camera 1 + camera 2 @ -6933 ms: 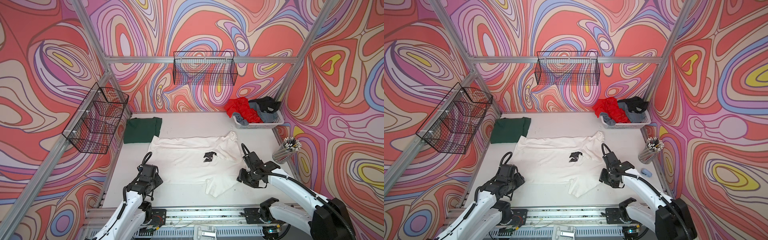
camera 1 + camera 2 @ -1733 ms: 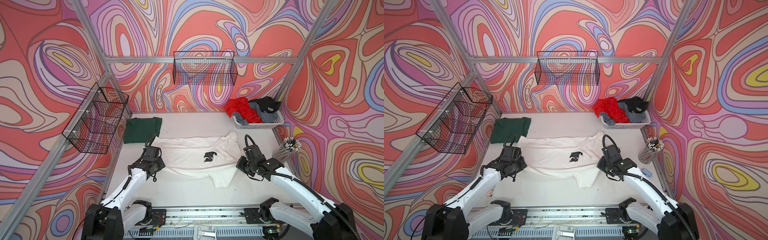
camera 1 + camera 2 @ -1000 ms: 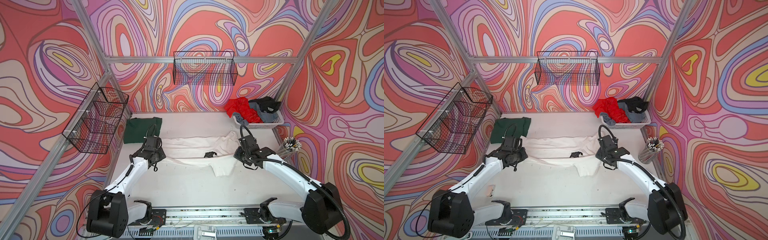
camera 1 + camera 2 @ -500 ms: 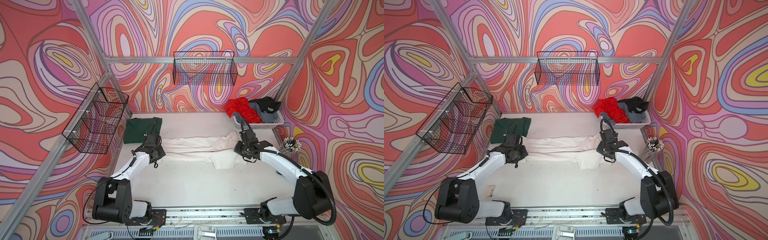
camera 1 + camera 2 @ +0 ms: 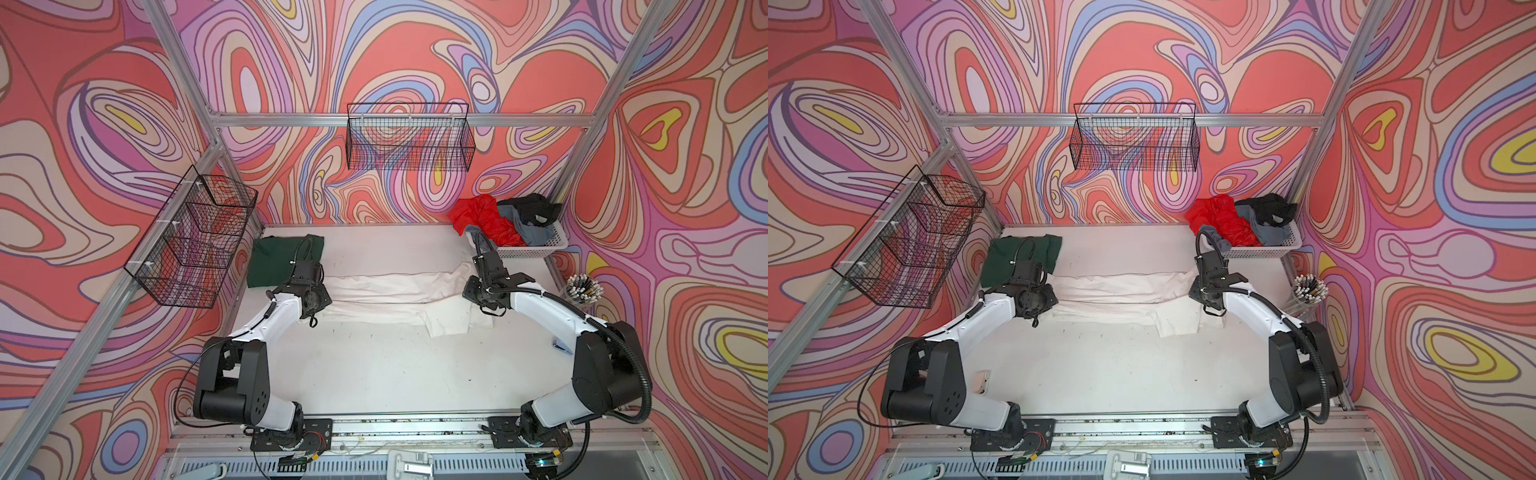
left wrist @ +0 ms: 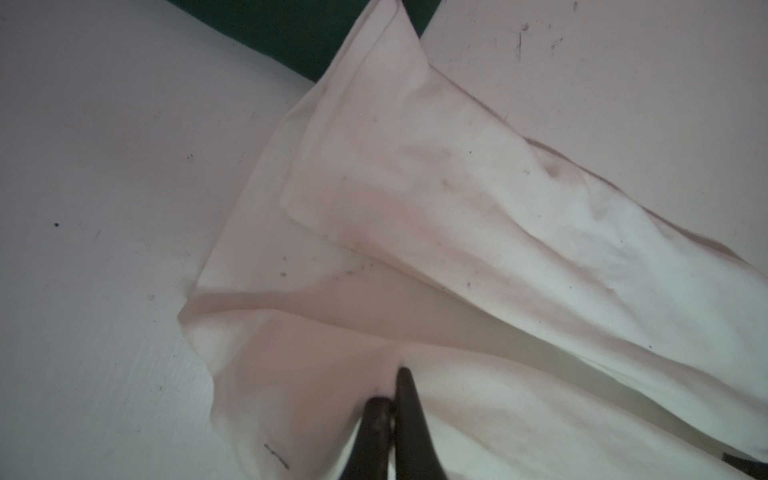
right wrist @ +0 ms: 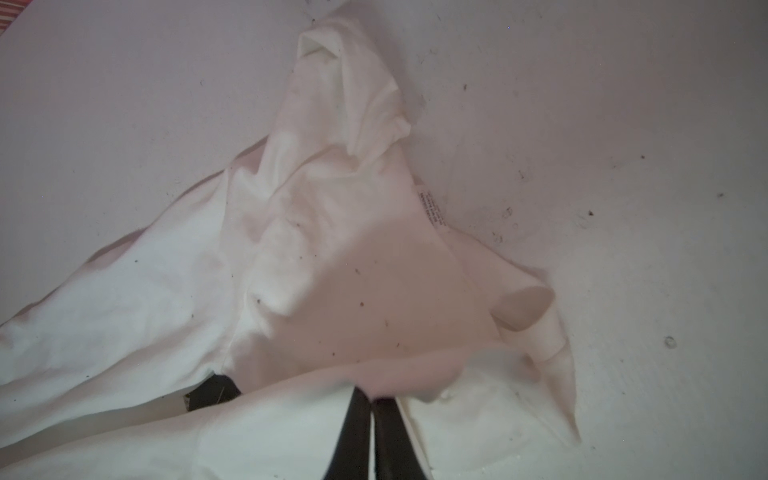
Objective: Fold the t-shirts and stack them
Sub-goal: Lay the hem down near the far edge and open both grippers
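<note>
The left end effector [image 6: 392, 397] has its two dark fingers pressed together on a pinch of the white t-shirt [image 6: 478, 216] near its left end; only the fingertips enter the left wrist view. The right end effector [image 7: 372, 401] is closed the same way on the cloth at the right end, not far from a small label [image 7: 432, 205]. A dark patch [image 7: 212, 390] peeks from under a fold there; I cannot tell what it is. In both top views the wrists cover the fingers. The white t-shirt lies folded in a long band across the table [image 5: 374, 365], its left corner reaching the edge of the dark green t-shirt [image 5: 270, 259]. A red t-shirt [image 5: 482, 218], a grey t-shirt [image 5: 530, 232] and a black t-shirt [image 5: 528, 205] lie heaped in the white basket [image 5: 555, 245], partly hiding one another.
</note>
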